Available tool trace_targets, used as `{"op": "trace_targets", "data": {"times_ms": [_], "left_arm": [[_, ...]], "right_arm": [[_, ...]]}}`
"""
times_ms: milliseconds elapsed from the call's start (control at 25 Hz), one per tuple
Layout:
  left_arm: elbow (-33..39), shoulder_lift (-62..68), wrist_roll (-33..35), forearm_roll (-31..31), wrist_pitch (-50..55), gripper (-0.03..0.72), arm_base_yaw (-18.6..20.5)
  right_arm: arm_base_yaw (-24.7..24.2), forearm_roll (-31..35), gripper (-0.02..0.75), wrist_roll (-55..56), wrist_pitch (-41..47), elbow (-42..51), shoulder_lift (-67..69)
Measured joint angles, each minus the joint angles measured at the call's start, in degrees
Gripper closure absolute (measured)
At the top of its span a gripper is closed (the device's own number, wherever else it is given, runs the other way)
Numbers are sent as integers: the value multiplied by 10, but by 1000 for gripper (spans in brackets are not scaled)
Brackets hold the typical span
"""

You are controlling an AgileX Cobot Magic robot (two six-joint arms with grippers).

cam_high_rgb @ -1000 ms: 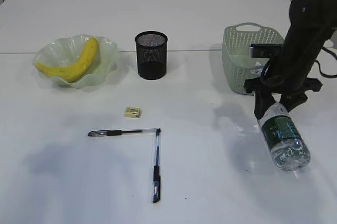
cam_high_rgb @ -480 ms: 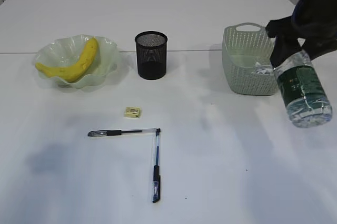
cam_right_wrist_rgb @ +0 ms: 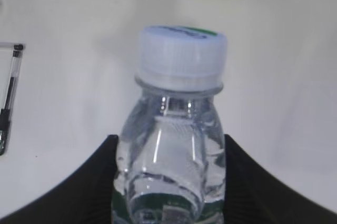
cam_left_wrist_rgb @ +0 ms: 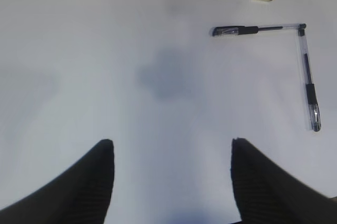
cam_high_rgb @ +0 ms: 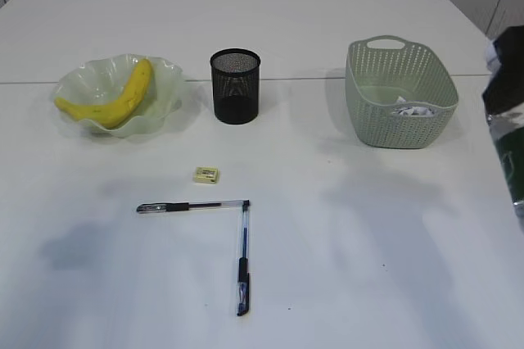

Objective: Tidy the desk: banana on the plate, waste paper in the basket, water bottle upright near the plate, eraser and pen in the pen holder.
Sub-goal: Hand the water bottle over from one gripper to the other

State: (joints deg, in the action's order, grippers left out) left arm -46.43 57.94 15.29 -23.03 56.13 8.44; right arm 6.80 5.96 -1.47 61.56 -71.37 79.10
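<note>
Bottle [cam_right_wrist_rgb: 171, 129] sits clamped in the right end effector [cam_right_wrist_rgb: 168, 182] off the surface's [cam_high_rgb: 327, 242] right edge; left end effector [cam_left_wrist_rgb: 171, 182] gapes wide, empty.

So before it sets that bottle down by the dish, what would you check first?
1. Right jaws shut on the water bottle: ok, a jaw presses on each side.
2. Cap on: ok.
3. Bare desk beside the plate: ok.
4. Pen holder stands close to the plate, easily knocked: not ok.
5. Left jaws open and empty, above bare desk: ok.
6. Bottle upright: cannot tell; only its edge shows in the exterior view.
</note>
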Motion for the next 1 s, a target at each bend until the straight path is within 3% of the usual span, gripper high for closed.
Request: {"op": "trace_targets", "data": {"times_ms": [200, 440, 680, 1000], "left_arm": [[0, 0, 0, -1, 4, 191, 0], [0, 0, 0, -5, 15, 191, -15], [0, 0, 0, -8, 15, 192, -57], [0, 0, 0, -23, 2, 192, -63]], "right_arm": [[0, 0, 363, 0, -26, 70, -105], [0, 0, 363, -12, -80, 86, -153], [0, 0, 363, -34, -204, 89, -155], [0, 2, 363, -112, -332, 90, -155]]}}
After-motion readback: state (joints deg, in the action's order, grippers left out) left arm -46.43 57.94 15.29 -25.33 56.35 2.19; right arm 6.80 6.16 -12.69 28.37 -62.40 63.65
